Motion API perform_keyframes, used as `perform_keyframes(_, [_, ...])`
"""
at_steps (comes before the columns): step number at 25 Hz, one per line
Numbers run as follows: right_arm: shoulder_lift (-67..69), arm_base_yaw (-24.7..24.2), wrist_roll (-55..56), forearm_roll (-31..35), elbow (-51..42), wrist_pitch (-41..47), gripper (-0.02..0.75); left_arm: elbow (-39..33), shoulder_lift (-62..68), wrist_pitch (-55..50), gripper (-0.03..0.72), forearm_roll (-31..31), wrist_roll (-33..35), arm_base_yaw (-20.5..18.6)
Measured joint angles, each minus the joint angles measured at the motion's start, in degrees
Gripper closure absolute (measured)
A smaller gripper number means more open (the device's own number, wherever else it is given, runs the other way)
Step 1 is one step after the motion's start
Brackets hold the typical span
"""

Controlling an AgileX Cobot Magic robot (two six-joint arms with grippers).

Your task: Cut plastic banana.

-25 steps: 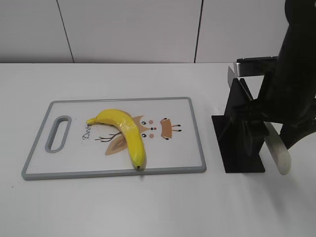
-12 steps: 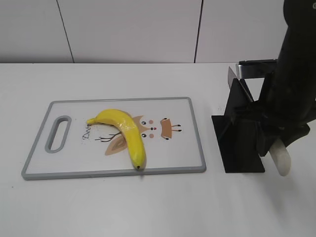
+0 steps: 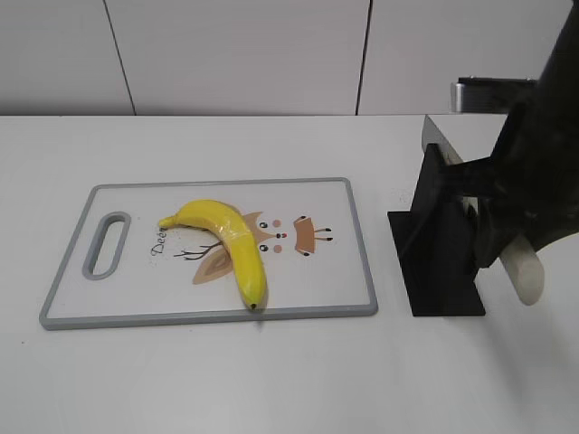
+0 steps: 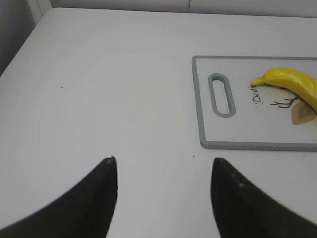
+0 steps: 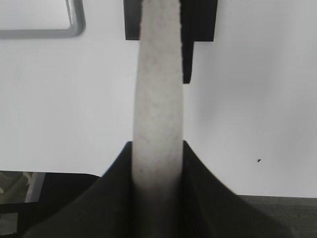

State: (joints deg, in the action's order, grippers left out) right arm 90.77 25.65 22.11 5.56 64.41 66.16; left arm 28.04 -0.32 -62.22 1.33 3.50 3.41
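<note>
Yellow banana (image 3: 228, 242): glossy plastic, curved, short stem at its far-left end, dark tip at the near end; it lies on the board, over a printed deer drawing, with the tip just inside the near rim
Board (image 3: 353, 244): flat white rectangle with rounded corners and a grey rim, a slotted grey handle (image 3: 107, 245) at its left end; it sits left of centre on the table
Table (image 3: 271, 371): plain white, smooth, matte
Stand (image 3: 441, 242): black, angular, flat base plate with upright fins, standing right of the board and apart from it
Knife handle (image 5: 157, 99): pale off-white, faintly speckled, long and rounded; in the exterior view its blunt end (image 3: 524, 276) hangs down to the right of the stand
Blade (image 3: 441, 137): thin grey sheet showing above the top of the stand
Right gripper (image 5: 157, 171): black, smooth fingers (image 5: 119, 173) pressed against both sides of the handle, clamped on it; it is at the right edge of the scene, beside the stand
Left gripper (image 4: 162, 188): two black tapered fingers (image 4: 101, 188) spread wide with nothing between them, over bare table well left of the board
</note>
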Motion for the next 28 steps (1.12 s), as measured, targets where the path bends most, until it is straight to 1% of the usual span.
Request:
perform_keyframes(4, [-3.4,0.0,0.4,-0.2,0.0,0.0,0.568,0.0,0.0,0.0,0.122,0.0,0.0,0.0])
perform_keyframes(7, [-5.0,0.0,1.3,-1.5,0.4,0.9,0.568,0.0,0.0,0.0,0.122,0.0,0.0,0.0])
perform_keyframes(10, [-5.7,0.0,1.7,-2.5,2.4,2.9,0.568,0.0,0.0,0.0,0.122,0.0,0.0,0.0])
perform_keyframes(15, [-7.1,0.0,0.5,-2.6,8.6,3.5,0.569,0.0,0.0,0.0,0.122,0.0,0.0,0.0])
perform_keyframes(18, [-7.2,0.0,-4.6,-2.6,11.7,3.5,0.569,0.0,0.0,0.0,0.122,0.0,0.0,0.0])
perform_keyframes(23, [-7.2,0.0,-20.7,-2.5,13.2,3.6,0.569,0.0,0.0,0.1,0.122,0.0,0.2,0.0])
perform_keyframes(25, [-7.2,0.0,-26.4,-2.5,13.2,3.6,0.569,0.0,0.8,0.1,0.122,0.5,2.0,0.0])
perform_keyframes(28, [-6.8,0.0,-34.9,-2.6,13.3,3.1,0.569,1.1,4.9,1.0,0.122,2.4,6.3,0.0])
